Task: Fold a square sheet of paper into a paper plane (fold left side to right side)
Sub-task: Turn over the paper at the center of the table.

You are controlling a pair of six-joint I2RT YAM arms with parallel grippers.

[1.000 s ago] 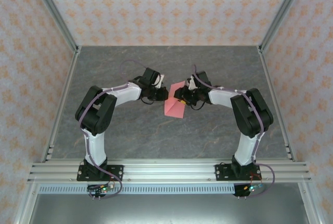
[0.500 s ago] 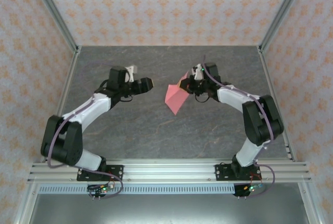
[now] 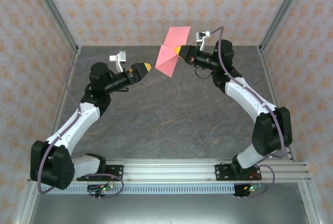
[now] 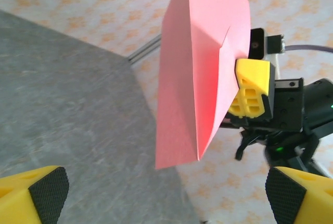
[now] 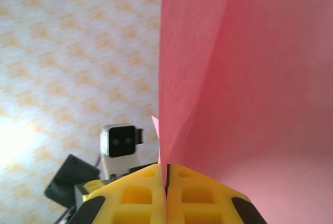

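The paper plane [image 3: 167, 53] is salmon-pink paper folded along a centre crease, with two flaps spreading apart. It hangs in the air above the back of the table. My right gripper [image 3: 180, 51] is shut on its creased edge, and the yellow fingers [image 5: 140, 195] pinch the paper plane [image 5: 250, 78] between them. My left gripper [image 3: 148, 67] stands open a short way to the left of the paper and apart from it. From the left wrist the paper plane [image 4: 197, 78] points downward, clear of my left gripper [image 4: 166, 195], with a right finger [image 4: 252, 91] on its edge.
The grey table [image 3: 166, 125] lies below both arms. Patterned walls and aluminium corner posts [image 3: 283, 10] close in the back and sides. A metal rail [image 3: 166, 172] carries both arm bases at the near edge.
My left gripper let go, opened wide and drew back to the left. My right arm lifted the paper off the table, up and toward the back wall.
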